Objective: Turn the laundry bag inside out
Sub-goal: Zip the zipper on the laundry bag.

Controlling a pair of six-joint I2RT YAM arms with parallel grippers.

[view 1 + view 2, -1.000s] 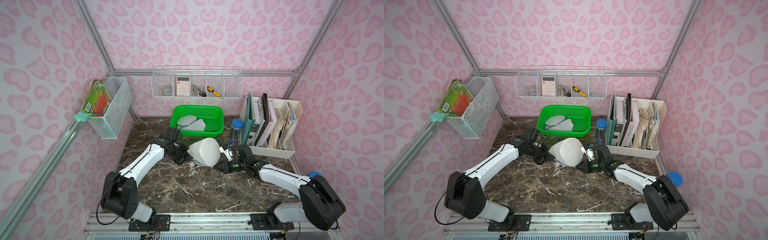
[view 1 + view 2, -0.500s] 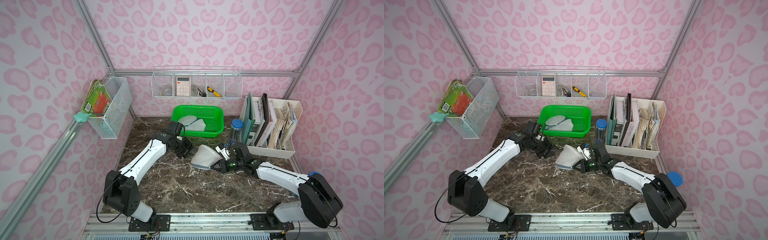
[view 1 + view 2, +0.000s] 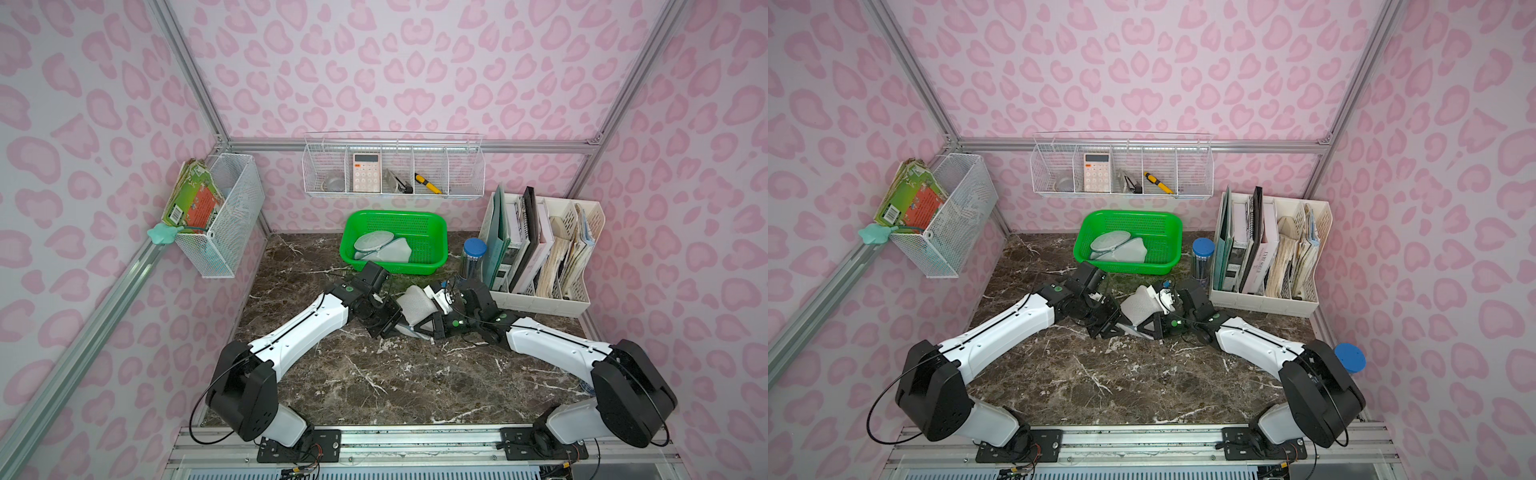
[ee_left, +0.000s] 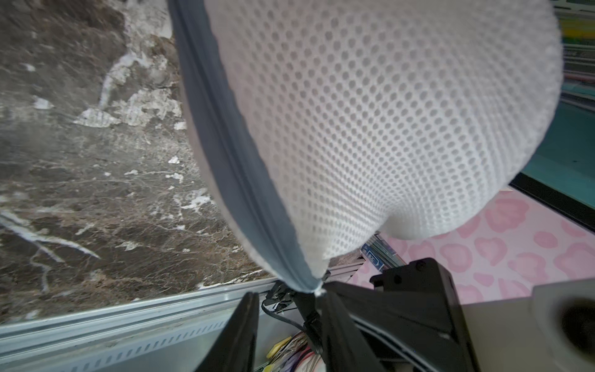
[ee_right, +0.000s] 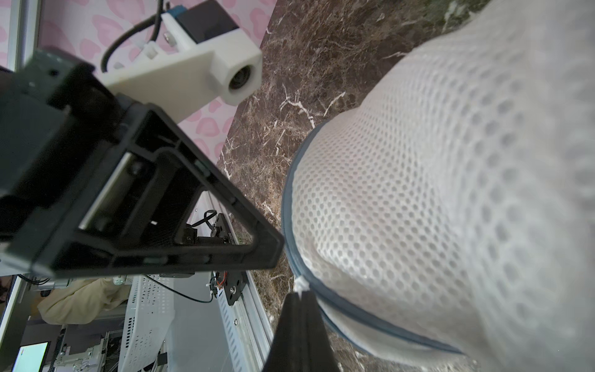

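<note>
Centrally, toward the worktop's (image 3: 374,382) back edge, a white mesh laundry bag (image 3: 415,305) sits bunched just before a green basket (image 3: 434,216). Closed tight, the right fingers (image 5: 299,322) pinch its grey-blue rim. Beside that rim the left fingers (image 4: 244,322) stand partly apart, holding nothing.

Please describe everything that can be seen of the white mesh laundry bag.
The laundry bag is white honeycomb mesh, soft-looking, with a grey-blue band along its rim. It bulges, crumpled, low over the marble table between the two arms. The right gripper is shut on a corner of the band; the left gripper stands open beside it.
</note>
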